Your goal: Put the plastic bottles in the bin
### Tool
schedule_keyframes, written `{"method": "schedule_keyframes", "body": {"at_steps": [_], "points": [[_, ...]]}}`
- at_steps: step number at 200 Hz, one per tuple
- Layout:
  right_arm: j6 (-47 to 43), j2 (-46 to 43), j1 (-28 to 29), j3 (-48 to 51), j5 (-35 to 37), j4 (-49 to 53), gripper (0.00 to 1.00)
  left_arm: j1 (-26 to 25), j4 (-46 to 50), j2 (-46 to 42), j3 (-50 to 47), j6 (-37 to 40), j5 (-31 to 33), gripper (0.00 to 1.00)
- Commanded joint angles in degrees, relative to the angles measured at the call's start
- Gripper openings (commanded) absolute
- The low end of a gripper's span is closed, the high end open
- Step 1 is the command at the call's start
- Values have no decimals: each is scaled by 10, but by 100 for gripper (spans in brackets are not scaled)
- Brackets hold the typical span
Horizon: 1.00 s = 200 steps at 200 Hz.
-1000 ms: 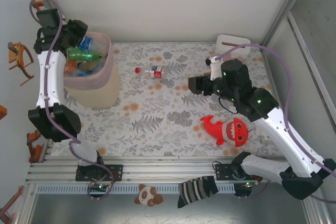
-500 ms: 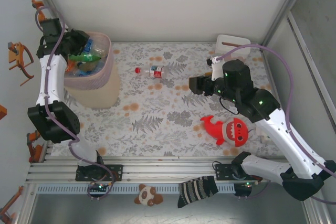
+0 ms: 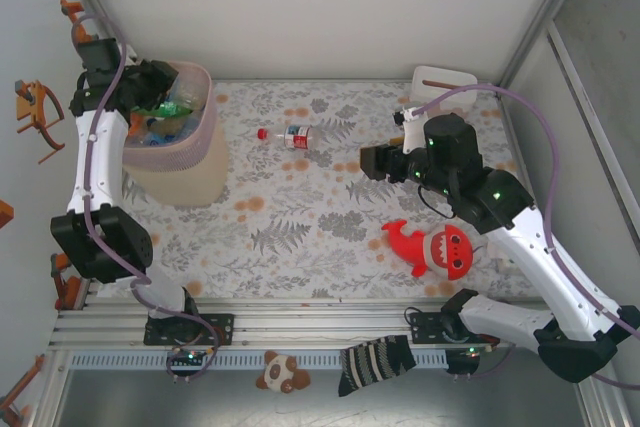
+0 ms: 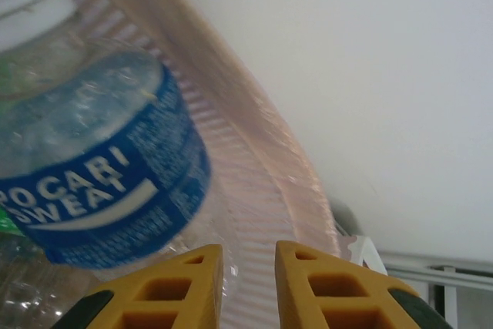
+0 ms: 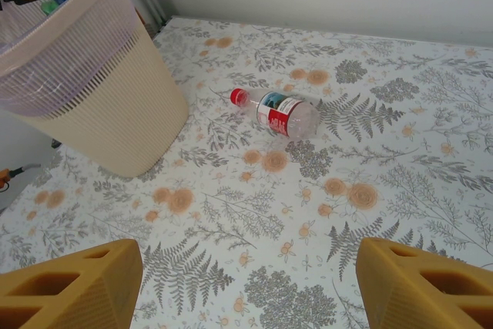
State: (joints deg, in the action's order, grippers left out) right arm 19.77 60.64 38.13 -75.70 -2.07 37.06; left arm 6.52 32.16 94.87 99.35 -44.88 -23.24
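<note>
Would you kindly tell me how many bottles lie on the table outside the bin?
1: a red-capped bottle lying on its side, right of the bin. Others may be hidden.

Red shark plush (image 3: 432,250) on fern-print cloth (image 3: 300,217), rt side — striped sock (image 3: 375,363) & small brown plush (image 3: 283,372) (by near rail), white box (image 3: 444,82) far corner.

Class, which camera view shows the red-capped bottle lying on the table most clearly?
The right wrist view: the red-capped bottle lies on its side, cap and label plain. The top external view shows it small, details lost.
</note>
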Motion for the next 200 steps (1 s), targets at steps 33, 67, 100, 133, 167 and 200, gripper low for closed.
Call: {"method": "schedule_keyframes", "body": {"at_steps": [33, 67, 100, 133, 167, 200], "points": [[1, -4, 4, -16, 5, -2, 73, -84, 21, -31, 52, 105, 30, 28], [-11, 5, 4, -25, 13, 4, 73, -160, 29, -21, 57, 121, 92, 32], [-79, 26, 4, -30, 20, 4, 73, -216, 25, -11, 45, 124, 121, 32], [-219, 71, 0, -13, -2, -28, 76, -249, 22, -29, 9, 129, 126, 32], [-339, 164, -36, -1, -80, -91, 77, -260, 4, -84, -58, 123, 123, 32], [-423, 289, -73, -39, -146, -131, 77, -267, -6, -147, -122, 113, 130, 33]]}}
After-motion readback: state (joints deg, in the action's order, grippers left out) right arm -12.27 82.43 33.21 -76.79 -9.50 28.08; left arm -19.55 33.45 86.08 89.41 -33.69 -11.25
